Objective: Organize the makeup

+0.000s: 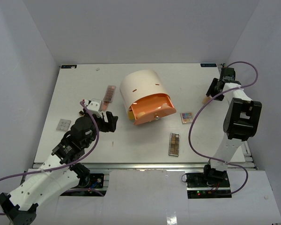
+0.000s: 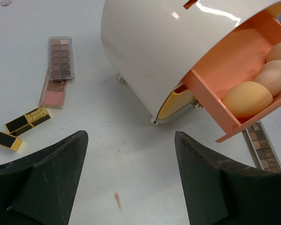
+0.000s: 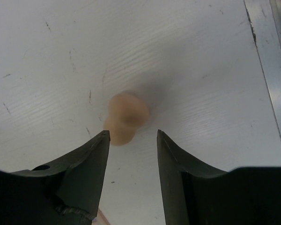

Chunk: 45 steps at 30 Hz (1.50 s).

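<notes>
Step in hand: picking a loose sponge off the table, far right side.
Right claw half open and empty, sponge just past its tips; next, sink lower, straddle it, close. Left claw wide open, empty, near the orange drawer.

We see bright, even overhead light; glare streaks the cream cylinder at the upper right of the left wrist view, and the beige sponge at the centre of the right wrist view is blurred, softly shadowed.

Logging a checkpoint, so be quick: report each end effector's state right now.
Left end effector: open, holding nothing.
Right end effector: open, beige sponge just at its tips, not gripped.
</notes>
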Each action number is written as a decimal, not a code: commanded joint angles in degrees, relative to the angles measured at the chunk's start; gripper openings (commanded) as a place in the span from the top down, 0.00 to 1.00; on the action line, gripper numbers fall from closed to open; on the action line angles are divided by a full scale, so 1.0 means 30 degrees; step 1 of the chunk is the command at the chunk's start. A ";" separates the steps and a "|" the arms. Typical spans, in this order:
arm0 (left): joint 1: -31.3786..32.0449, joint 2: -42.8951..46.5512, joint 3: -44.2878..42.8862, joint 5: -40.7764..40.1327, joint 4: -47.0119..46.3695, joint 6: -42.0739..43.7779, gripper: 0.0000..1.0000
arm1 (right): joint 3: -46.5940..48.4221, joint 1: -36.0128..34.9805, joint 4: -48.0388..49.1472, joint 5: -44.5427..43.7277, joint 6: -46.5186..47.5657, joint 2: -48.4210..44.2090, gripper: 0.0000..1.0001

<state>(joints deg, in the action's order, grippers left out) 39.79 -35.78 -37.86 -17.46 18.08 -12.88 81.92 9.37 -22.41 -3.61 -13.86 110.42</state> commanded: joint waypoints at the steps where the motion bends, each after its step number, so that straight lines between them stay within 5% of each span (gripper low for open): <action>1: -0.0218 -0.0120 0.0138 0.0138 -0.0227 0.0164 0.14 | 0.1372 -0.0076 0.0703 0.0982 -0.0535 0.1011 0.52; 15: -0.0518 -0.0318 0.0167 0.0226 -0.0257 0.0164 0.14 | 0.1725 0.0042 0.0703 0.1027 -0.0536 0.2597 0.52; 20: -0.0519 -0.0253 0.0167 0.0132 -0.0257 0.0164 0.14 | 0.1396 0.0119 0.0703 0.1823 -0.0219 0.2201 0.82; 24: -0.0519 -0.0201 0.0167 0.0079 -0.0237 0.0164 0.15 | 0.0866 0.0286 0.0771 0.2901 0.0314 0.1007 0.92; 29: -0.0519 -0.0162 0.0167 0.0118 -0.0257 0.0164 0.15 | -0.0535 0.0286 0.1085 0.6656 0.2637 -0.3113 0.92; 33: -0.0521 -0.0076 0.0141 0.0225 -0.0257 0.0135 0.14 | -0.1490 -0.0135 0.0410 1.2884 0.6148 -0.6583 0.92; 37: -0.0548 0.0007 0.0167 0.0257 -0.0260 0.0135 0.14 | -0.1935 -0.1804 -0.0723 1.6475 0.9679 -1.0807 0.92; 45: -0.0548 -0.0071 0.0180 0.0355 -0.0286 0.0164 0.15 | -0.1784 -0.9974 -0.0915 1.5222 1.3478 -1.4294 0.89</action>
<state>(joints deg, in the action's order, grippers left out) 38.37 -36.38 -37.85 -17.18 17.93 -12.88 76.69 -12.19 -23.93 41.00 18.79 67.92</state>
